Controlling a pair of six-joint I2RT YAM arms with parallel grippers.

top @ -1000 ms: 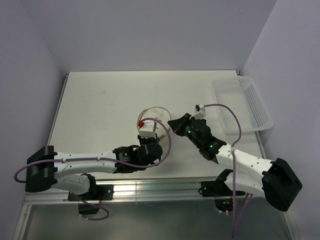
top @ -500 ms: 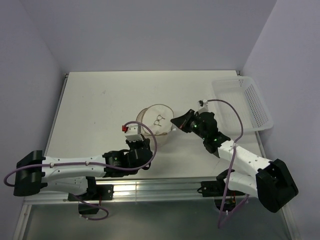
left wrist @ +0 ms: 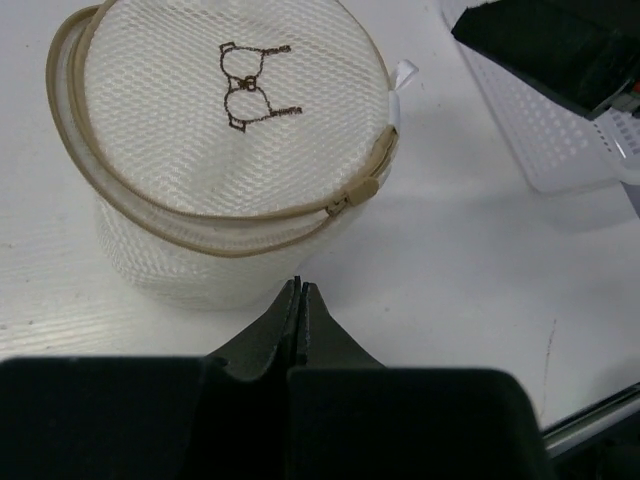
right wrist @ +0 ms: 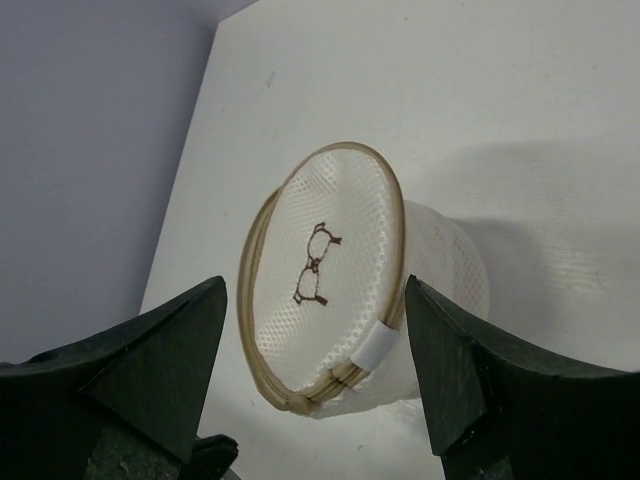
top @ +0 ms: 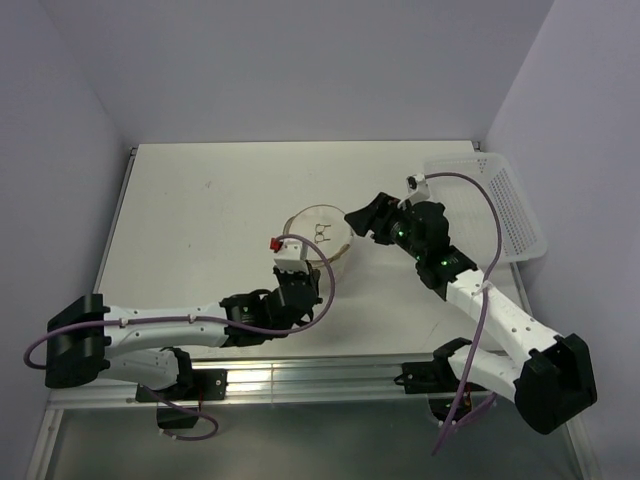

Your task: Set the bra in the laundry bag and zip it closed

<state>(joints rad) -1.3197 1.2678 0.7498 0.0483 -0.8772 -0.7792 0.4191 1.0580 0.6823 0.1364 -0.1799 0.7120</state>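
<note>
Standing upright on the counter [top: 200, 200], the bag [left wrist: 230, 150] sits just ahead of the left claw [left wrist: 300, 290], pinched together and empty; zip pull [left wrist: 361, 190] faces right, where the right claw [top: 358, 222] waits, spread wide.

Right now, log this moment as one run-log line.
laundry bag: standing, printed face up, zip pull by tab | left tool: shut, short of bag | right tool: open, off bag | bra: unseen
</note>
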